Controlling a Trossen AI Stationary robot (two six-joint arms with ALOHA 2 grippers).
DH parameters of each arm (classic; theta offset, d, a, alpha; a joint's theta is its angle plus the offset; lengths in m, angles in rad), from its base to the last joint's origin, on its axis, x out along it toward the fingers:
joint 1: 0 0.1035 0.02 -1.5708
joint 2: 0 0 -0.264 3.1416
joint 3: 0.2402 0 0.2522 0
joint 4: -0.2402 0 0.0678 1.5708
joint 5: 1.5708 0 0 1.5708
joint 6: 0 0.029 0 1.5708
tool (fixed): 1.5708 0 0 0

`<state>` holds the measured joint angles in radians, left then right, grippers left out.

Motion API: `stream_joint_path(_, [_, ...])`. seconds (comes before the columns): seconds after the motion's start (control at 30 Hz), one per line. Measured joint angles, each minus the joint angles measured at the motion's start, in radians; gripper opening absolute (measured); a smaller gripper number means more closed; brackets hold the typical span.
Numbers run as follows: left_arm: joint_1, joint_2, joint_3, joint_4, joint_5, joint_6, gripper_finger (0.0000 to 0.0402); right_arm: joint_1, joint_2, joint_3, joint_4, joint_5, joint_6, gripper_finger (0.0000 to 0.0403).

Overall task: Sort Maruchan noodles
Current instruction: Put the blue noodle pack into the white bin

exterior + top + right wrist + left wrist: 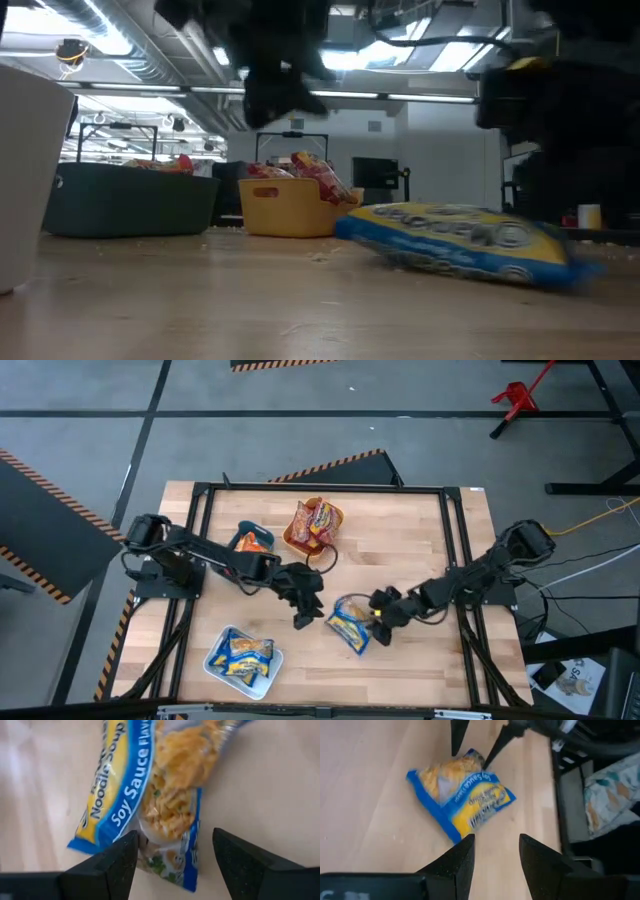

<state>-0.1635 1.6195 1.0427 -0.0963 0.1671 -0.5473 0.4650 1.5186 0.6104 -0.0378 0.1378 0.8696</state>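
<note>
One blue-and-yellow noodle packet (350, 625) (460, 238) (462, 802) (150, 780) lies flat on the wood near the table's middle, toward the near edge. My right gripper (378, 628) (175, 831) is open and comes in low from the table's right. Its fingers stand on either side of the packet's right end. My left gripper (305, 615) (495, 837) is open and hovers above the table just left of the packet, touching nothing. Other packets sit in three trays. My right gripper straddles the packet's right end (167, 855), slanting down from the table's right. One fingertip (125, 850) overlaps the packet's edge, and I cannot tell whether it touches. The packet rests flat on the table.
An orange tray (290, 540) (285, 205) with red packets stands at the far middle. A teal tray (238, 538) (130, 200) with an orange packet is left of it. A white tray (215, 660) (25, 180) with blue-and-yellow packets is near-left. Bare wood lies between them.
</note>
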Motion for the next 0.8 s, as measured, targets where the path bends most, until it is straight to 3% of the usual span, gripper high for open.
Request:
stream_joint_path(0.27, [0.039,0.141,-0.001,0.087,0.027,-0.033,0.0173,-0.053,0.01,0.016,-0.012,0.009,-0.043,0.0241])
stream_joint_path(0.5, [0.083,0.222,0.001,0.175,0.028,-0.173,0.0217,-0.053,0.01,0.016,-0.011,0.036,-0.032,0.0241])
stream_joint_path(0.8, [0.083,0.341,0.0,0.308,0.107,-0.303,0.0252,-0.053,0.01,0.016,-0.004,0.097,-0.036,0.0241])
